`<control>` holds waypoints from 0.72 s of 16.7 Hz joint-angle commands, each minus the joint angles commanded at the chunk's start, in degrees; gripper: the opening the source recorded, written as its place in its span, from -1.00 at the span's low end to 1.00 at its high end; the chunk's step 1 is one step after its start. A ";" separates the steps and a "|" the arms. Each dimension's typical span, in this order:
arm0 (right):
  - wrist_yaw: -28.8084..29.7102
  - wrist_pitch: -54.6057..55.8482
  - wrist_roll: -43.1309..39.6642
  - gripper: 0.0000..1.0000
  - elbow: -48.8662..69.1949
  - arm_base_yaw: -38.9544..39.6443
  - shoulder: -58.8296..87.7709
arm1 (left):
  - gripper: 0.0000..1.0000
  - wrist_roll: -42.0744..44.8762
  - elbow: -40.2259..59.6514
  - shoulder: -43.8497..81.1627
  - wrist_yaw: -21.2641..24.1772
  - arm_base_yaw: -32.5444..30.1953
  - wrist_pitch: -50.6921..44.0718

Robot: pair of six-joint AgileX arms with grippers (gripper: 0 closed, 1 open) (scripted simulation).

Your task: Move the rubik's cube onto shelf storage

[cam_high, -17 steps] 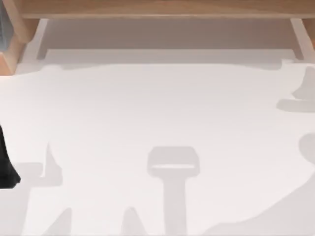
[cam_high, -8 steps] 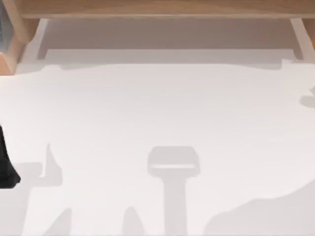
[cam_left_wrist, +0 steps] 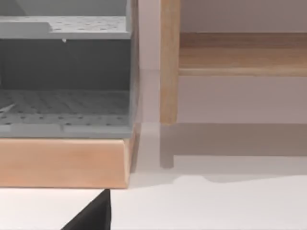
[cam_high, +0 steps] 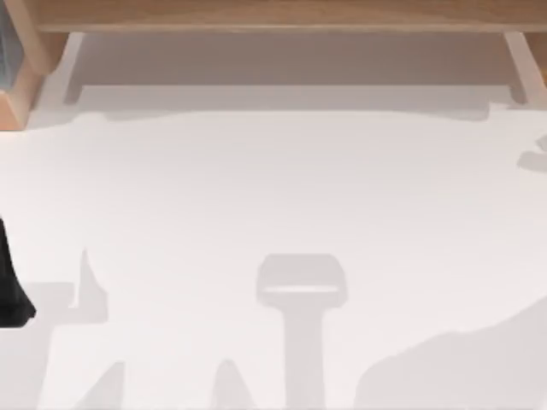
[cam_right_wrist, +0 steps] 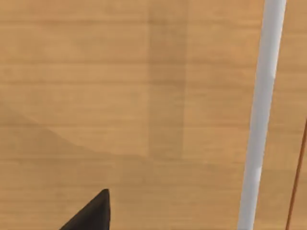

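Observation:
The rubik's cube is out of view. The shelf storage (cam_high: pixel 273 15) is a wide light-brown wooden board along the table's far edge. The left wrist view looks at it level, showing the shelf board (cam_left_wrist: pixel 240 52) and one upright support (cam_left_wrist: pixel 169 62). A black part of my left arm (cam_high: pixel 10 290) sits at the table's left edge, and one dark finger (cam_left_wrist: pixel 93 215) shows low in the left wrist view. The right wrist view looks closely at light-brown wood (cam_right_wrist: pixel 120 96), with one dark finger (cam_right_wrist: pixel 91 213) in front of it.
A grey perforated rack (cam_left_wrist: pixel 64 96) on a wooden base (cam_left_wrist: pixel 62 160) stands at the far left, beside the shelf's support. A white strip (cam_right_wrist: pixel 261 120) runs across the wood in the right wrist view. Arm shadows lie on the white table (cam_high: pixel 273 188).
The shadows at the table's right edge have shrunk and slid toward the right, and the one at the near right has changed shape. The left arm has not moved.

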 joint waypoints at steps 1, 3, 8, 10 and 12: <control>0.09 -0.28 0.00 1.00 0.51 0.09 0.23 | 1.00 0.00 0.00 0.00 0.00 0.00 0.00; 0.10 -0.32 0.00 1.00 0.57 0.10 0.26 | 1.00 0.00 0.00 0.00 0.00 0.00 0.00; 0.10 -0.32 0.00 0.40 0.57 0.10 0.26 | 1.00 0.00 0.00 0.00 0.00 0.00 0.00; 0.10 -0.32 0.00 0.10 0.57 0.10 0.26 | 1.00 0.00 0.00 0.00 0.00 0.00 0.00; 0.10 -0.32 0.00 -0.21 0.57 0.10 0.26 | 1.00 0.00 0.00 0.00 0.00 0.00 0.00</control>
